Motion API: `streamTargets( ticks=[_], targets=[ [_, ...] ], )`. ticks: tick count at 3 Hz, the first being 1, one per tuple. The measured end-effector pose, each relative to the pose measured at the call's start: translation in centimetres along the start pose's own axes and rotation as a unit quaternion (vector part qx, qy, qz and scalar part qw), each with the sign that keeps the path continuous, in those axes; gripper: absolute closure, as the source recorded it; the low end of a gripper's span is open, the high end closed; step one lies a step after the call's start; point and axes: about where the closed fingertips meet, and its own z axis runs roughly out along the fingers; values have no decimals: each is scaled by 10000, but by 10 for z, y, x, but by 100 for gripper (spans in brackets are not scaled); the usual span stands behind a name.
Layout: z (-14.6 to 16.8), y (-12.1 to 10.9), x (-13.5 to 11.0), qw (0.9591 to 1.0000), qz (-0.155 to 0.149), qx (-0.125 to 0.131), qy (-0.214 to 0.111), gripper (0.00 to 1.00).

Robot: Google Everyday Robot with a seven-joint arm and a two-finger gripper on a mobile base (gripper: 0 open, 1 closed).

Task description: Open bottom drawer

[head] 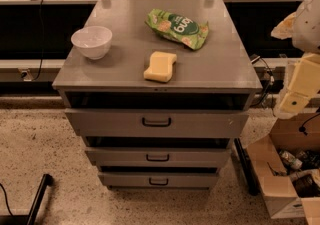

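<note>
The grey metal cabinet (pixel 100 71) stands in the middle of the camera view with three drawers. The bottom drawer (pixel 125 180) is the lowest one, a short flat grey front with a small black loop handle (pixel 158 181). Above it are the middle drawer (pixel 115 157) and the taller top drawer (pixel 110 122) with a bigger handle. Dark gaps show above each drawer front. My gripper (pixel 293 102) is at the right edge of the view, raised beside the cabinet's top right corner, far from the bottom drawer's handle.
On the cabinet top lie a white bowl (pixel 92 42), a yellow sponge (pixel 160 66) and a green snack bag (pixel 177 28). An open cardboard box (pixel 272 166) with clutter sits on the floor at the right. A black bar (pixel 39 200) lies at the lower left.
</note>
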Motion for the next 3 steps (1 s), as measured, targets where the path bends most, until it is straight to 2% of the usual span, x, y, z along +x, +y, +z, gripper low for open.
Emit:
streamTargets(
  ticks=[2,3],
  targets=[
    [20,5,4,9997,90,-199,-53,0],
    [25,29,-11,9990,135,-219,-355,0]
  ],
)
